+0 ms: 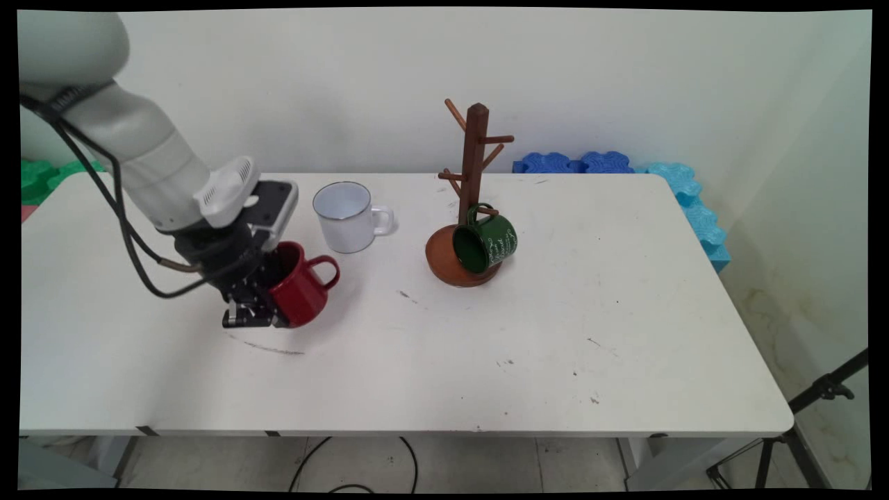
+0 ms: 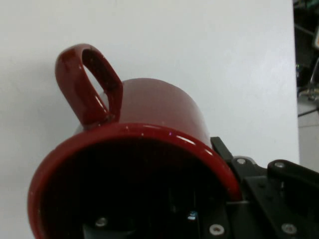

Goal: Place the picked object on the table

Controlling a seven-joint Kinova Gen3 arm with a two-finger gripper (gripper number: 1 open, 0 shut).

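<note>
My gripper (image 1: 264, 314) is shut on the rim of a red mug (image 1: 300, 288) at the left middle of the white table (image 1: 486, 361). The mug is tilted, its handle (image 1: 326, 271) pointing right towards the table's middle. In the hand view the red mug (image 2: 149, 129) fills the picture, mouth towards the camera and handle (image 2: 87, 84) up and left. One finger (image 2: 234, 164) lies outside its wall at the right and the other reaches inside. A white mug (image 1: 345, 217) stands upright just behind and to the right.
A wooden mug tree (image 1: 474, 160) stands at the table's middle back, with a green mug (image 1: 486, 244) hung on a low peg over its round base (image 1: 444, 267). Blue foam tiles (image 1: 694, 201) lie beyond the far right corner, green ones (image 1: 42, 177) at the left. A tripod (image 1: 819, 396) stands at the lower right.
</note>
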